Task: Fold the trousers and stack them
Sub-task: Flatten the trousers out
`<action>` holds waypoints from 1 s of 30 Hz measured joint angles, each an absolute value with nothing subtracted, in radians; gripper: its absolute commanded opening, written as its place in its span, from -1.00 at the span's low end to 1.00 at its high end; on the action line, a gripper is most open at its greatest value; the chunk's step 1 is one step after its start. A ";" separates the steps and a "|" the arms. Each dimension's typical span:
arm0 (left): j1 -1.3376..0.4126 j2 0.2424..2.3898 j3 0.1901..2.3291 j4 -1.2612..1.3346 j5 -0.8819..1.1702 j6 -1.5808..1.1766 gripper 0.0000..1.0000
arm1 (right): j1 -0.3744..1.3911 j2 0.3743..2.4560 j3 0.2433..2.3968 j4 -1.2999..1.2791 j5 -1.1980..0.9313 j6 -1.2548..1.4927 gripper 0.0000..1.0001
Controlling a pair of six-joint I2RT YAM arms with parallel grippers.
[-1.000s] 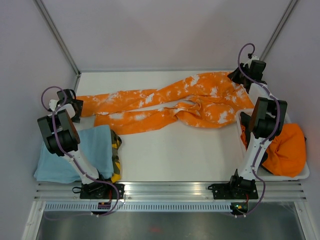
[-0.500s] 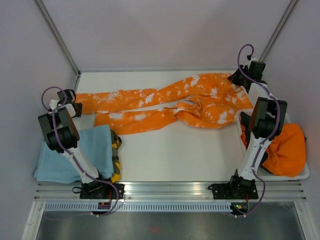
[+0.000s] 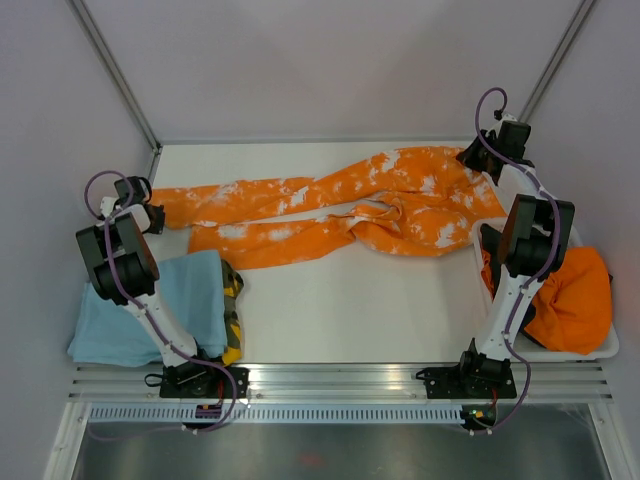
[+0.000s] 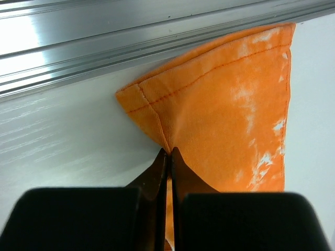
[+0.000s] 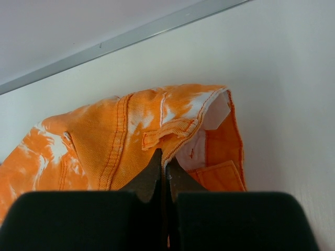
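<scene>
Orange trousers with white blotches (image 3: 340, 205) lie stretched across the far half of the table, waist to the right, legs to the left. My left gripper (image 3: 150, 215) is shut on the hem of the upper leg (image 4: 209, 110), pinching a fold of the cloth at the table's left rail. At the far right my right gripper (image 3: 478, 160) is shut on the waistband (image 5: 178, 128) near a belt loop, with the white inner lining showing. Folded trousers, light blue (image 3: 140, 310) over a camouflage pair (image 3: 232, 300), lie stacked at the near left.
A white tray (image 3: 595, 350) at the right edge holds a bundle of orange cloth (image 3: 570, 295). An aluminium rail (image 4: 104, 47) runs along the table's left side close to the held hem. Walls enclose the back and sides.
My left gripper has closed on the leg hem over the last second and stayed nearly in place. The right gripper has kept its grip on the waistband without moving.
</scene>
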State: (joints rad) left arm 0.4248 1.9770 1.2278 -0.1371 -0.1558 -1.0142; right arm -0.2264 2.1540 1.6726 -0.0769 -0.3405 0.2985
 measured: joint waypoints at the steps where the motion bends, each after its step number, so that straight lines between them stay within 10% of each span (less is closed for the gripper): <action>1: 0.424 1.971 1.238 -0.169 -0.158 -1.002 -0.95 | -0.226 2.154 1.673 -0.077 -0.340 0.299 -0.99; 16: 0.398 1.453 1.399 -0.734 -0.408 -1.095 -0.95 | -0.220 2.064 1.560 -0.012 -0.291 0.356 -1.00; 30: 0.330 2.223 2.194 -1.264 -0.600 -1.439 -0.95 | -0.217 2.062 1.553 0.038 -0.271 0.423 -1.00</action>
State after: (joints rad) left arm 0.3298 2.2230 2.1937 -1.2644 -0.6003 -1.4391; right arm -0.2169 2.0624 1.5528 0.0380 -0.2710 0.4229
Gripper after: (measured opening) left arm 0.032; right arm 0.019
